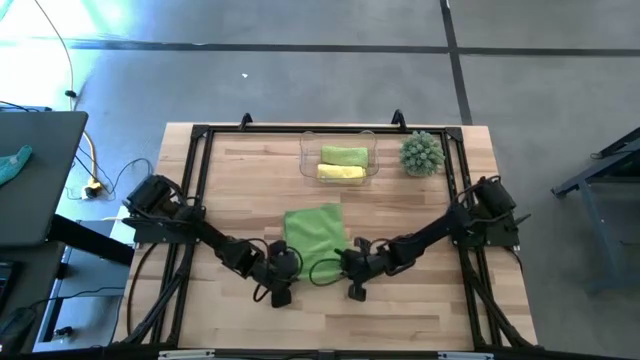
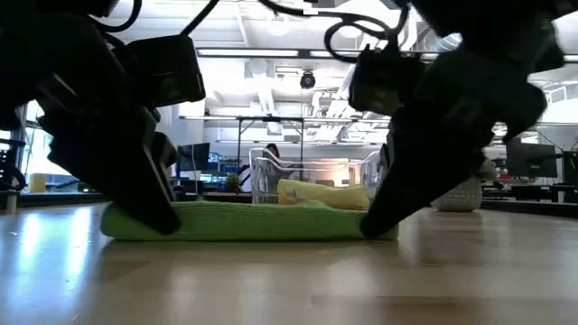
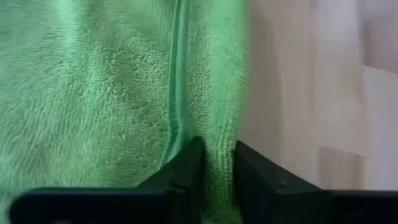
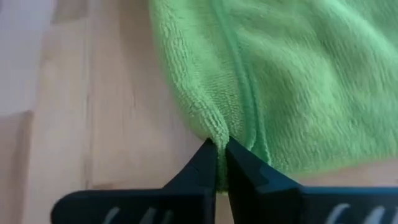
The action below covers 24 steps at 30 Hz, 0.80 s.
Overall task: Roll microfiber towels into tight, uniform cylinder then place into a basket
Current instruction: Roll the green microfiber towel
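Both grippers, left (image 3: 217, 163) and right (image 4: 222, 158), pinch the lime green towel (image 1: 314, 232) (near corners), fingers clenched

A grey concrete floor (image 1: 300, 70) crossed by dark seam lines is seen around the wooden table (image 1: 420, 300). A dark desk (image 1: 35, 175) is set just beside it. Beyond, an open workspace is lit by ceiling strip lights (image 2: 262, 52), with monitors (image 2: 528, 161) ranged along the far side.

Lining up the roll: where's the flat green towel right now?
In the high view, the lime green towel lies flat mid-table, nearer the front than the clear basket, its front corners pinched by the left gripper and right gripper.
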Each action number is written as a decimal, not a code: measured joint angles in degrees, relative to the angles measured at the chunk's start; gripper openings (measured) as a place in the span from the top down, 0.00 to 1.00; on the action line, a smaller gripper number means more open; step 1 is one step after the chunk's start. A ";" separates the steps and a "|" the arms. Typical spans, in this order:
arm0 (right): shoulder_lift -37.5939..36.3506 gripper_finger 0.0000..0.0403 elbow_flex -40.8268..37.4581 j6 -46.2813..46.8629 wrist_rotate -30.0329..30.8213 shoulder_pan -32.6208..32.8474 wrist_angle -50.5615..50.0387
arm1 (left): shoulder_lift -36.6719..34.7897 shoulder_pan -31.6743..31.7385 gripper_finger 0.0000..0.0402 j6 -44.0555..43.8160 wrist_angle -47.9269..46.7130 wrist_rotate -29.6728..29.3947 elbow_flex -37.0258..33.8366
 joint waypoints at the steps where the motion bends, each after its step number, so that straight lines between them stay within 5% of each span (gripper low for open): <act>1: -0.43 0.98 -0.09 0.66 -2.27 -0.53 0.28 | -0.35 0.16 0.85 -0.81 -0.01 1.64 -0.06; 9: -3.68 0.99 -0.39 2.89 -19.07 -4.96 0.69 | -3.19 2.94 0.99 -4.33 -0.05 11.72 -0.06; 18: -4.15 0.97 -0.31 0.30 -18.70 -7.36 0.82 | -2.88 5.63 0.98 -9.00 -1.83 16.01 -1.18; 24: -9.63 0.81 -0.55 -4.53 -19.58 -7.33 -5.26 | -3.09 6.25 0.98 -9.72 -2.86 16.63 -1.33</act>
